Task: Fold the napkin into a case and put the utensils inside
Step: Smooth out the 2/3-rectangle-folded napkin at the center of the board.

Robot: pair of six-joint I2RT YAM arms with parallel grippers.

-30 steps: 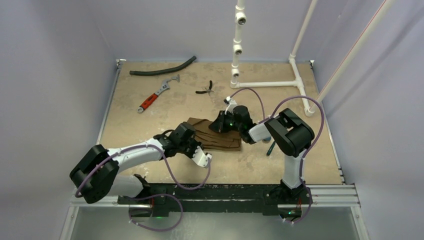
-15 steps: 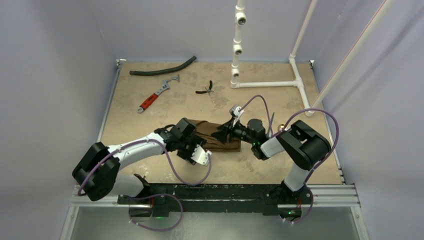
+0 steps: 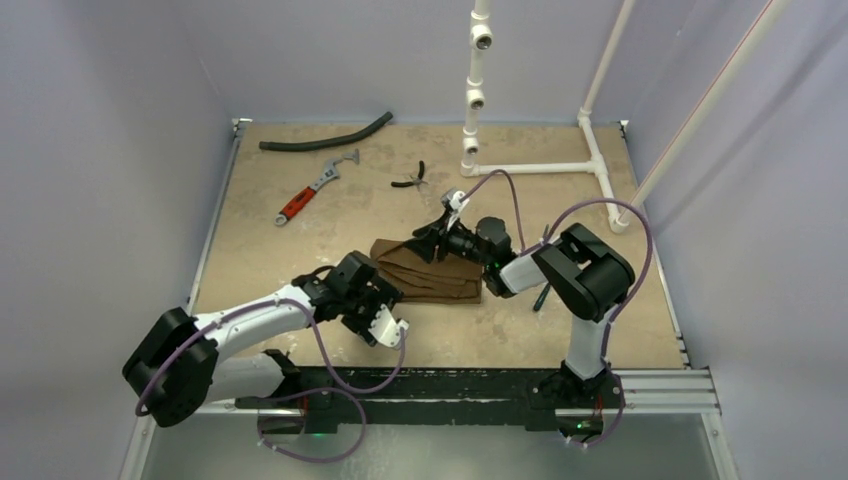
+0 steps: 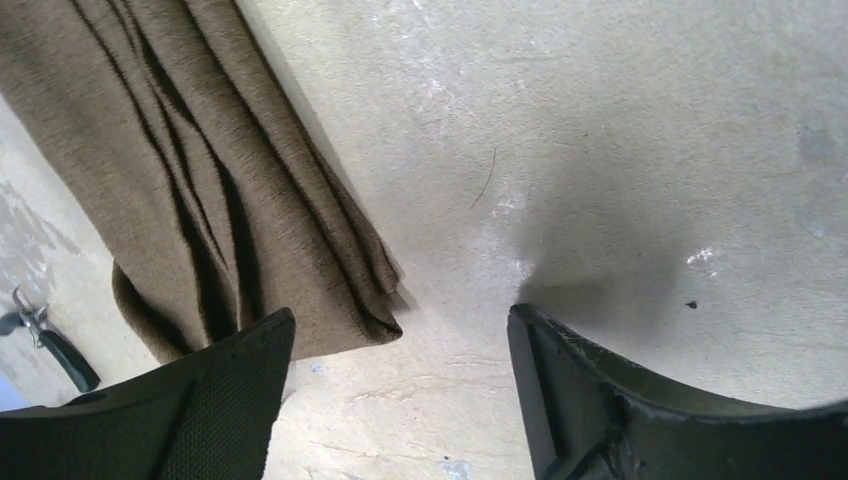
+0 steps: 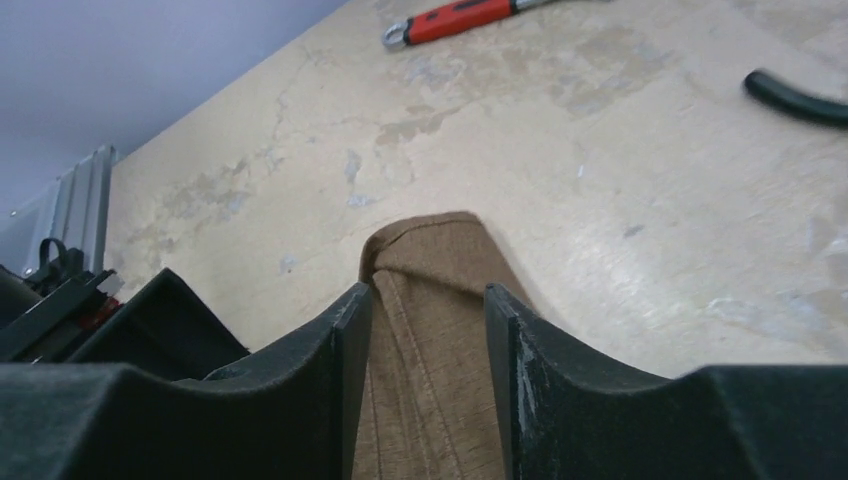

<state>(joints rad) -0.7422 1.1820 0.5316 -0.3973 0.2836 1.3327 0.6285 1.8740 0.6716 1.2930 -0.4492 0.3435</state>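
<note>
The dark-brown napkin point(image 3: 428, 273) lies folded into a long strip in the middle of the table. My left gripper point(image 3: 386, 326) is open just off its near left corner, and the left wrist view shows the napkin's corner reaching in between the fingertips point(image 4: 225, 395), beside bare table. My right gripper point(image 3: 432, 240) is raised over the napkin's far edge. Its jaws stand apart, and in the right wrist view the napkin point(image 5: 430, 330) runs under the gap. A thin dark utensil point(image 3: 541, 296) shows partly beside the right arm.
A black hose point(image 3: 325, 138), a red-handled wrench point(image 3: 308, 197) and small black pliers point(image 3: 410, 179) lie at the back left. A white pipe frame point(image 3: 535, 168) stands at the back right. The wrench point(image 5: 455, 18) also shows in the right wrist view.
Both grippers have opened and let go of the napkin. The left one drew back toward the near edge, and the right one swung forward and then back to the far edge.
</note>
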